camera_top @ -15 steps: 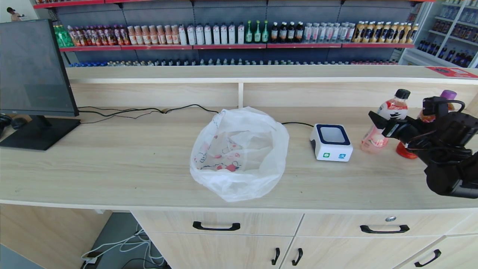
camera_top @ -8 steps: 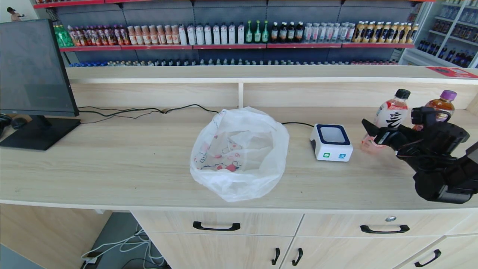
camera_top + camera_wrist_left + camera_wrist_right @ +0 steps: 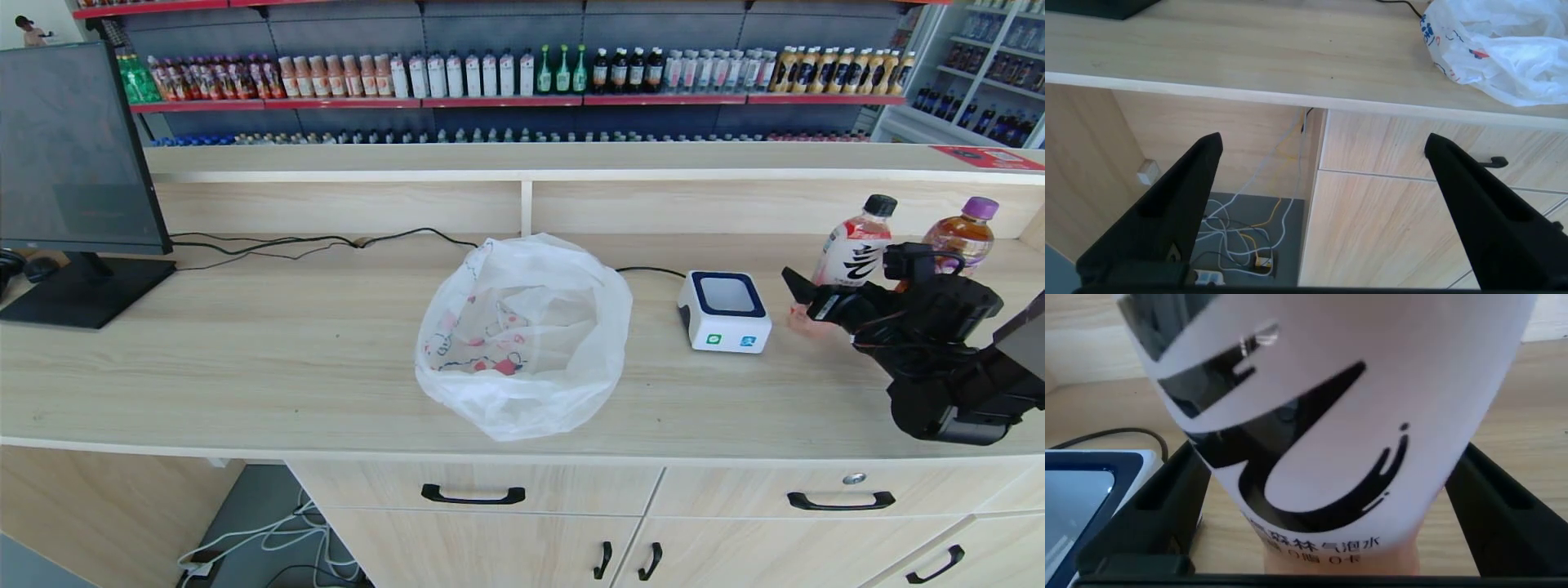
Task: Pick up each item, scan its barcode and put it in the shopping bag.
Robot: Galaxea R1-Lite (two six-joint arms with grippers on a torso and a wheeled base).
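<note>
On the table [image 3: 245, 359] the job looks barely begun. Both bottles stand at the robot's right end, and as far as I can judge neither has been scanned or bagged. The white shopping bag [image 3: 522, 335], the largest of the task's things, sits slumped open at the middle. I cannot tell whether anything lies in it, since the red and blue marks showing through the plastic could be its own print. Just to its right sits the scanner [image 3: 724, 310], window up, with a green and a blue icon on its front face.

Beyond that the pink bottle [image 3: 849, 245] with a black cap stands upright. The right hand [image 3: 845, 282] is released, with one finger on either side of the bottle's lower body, not yet clamped. A brown bottle [image 3: 959, 233] with a purple cap stands near it, farther right. The left hand [image 3: 1323, 188] hangs spread and empty below the table edge, before the drawers [image 3: 1396, 204].

What is left, by my judgement, is to grasp, scan and bag each bottle. The pink bottle's white label carries a bold black brush character with a line of small print beneath. No barcode faces the right wrist view.
</note>
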